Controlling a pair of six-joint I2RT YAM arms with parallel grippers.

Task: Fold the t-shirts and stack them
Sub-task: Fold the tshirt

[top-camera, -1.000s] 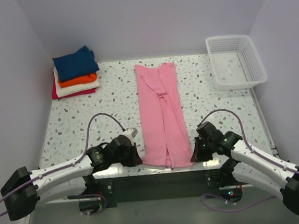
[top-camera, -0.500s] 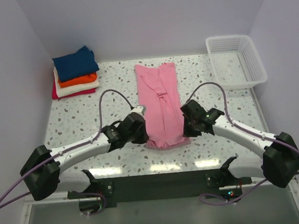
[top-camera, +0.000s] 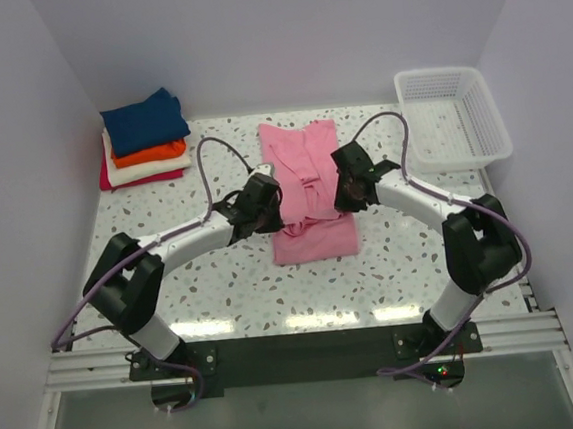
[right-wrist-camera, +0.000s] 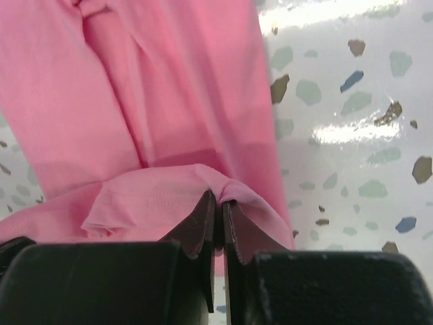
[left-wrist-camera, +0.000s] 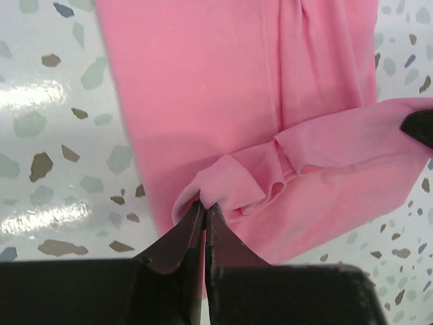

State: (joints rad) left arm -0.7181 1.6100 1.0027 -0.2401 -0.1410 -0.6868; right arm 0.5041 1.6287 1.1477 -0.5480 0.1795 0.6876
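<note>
Top external: pink t-shirt (top-camera: 314,240) outside basket (top-camera: 451,120)

left arm (top-camera: 184,246) extended | left fingers (left-wrist-camera: 179,240) pinched shut | right arm (top-camera: 415,195) mirrored, seemingly level | right fingers (right-wrist-camera: 196,233) shut

We show a white tabletop flecked with grey and brown chips (top-camera: 222,280). On it lie a light pink cloth t-shirt (top-camera: 314,237) at centre, a stack of folded cloth t-shirts (top-camera: 145,142), red lowest, far left, and a white plastic mesh basket (top-camera: 460,161) far right.
</note>
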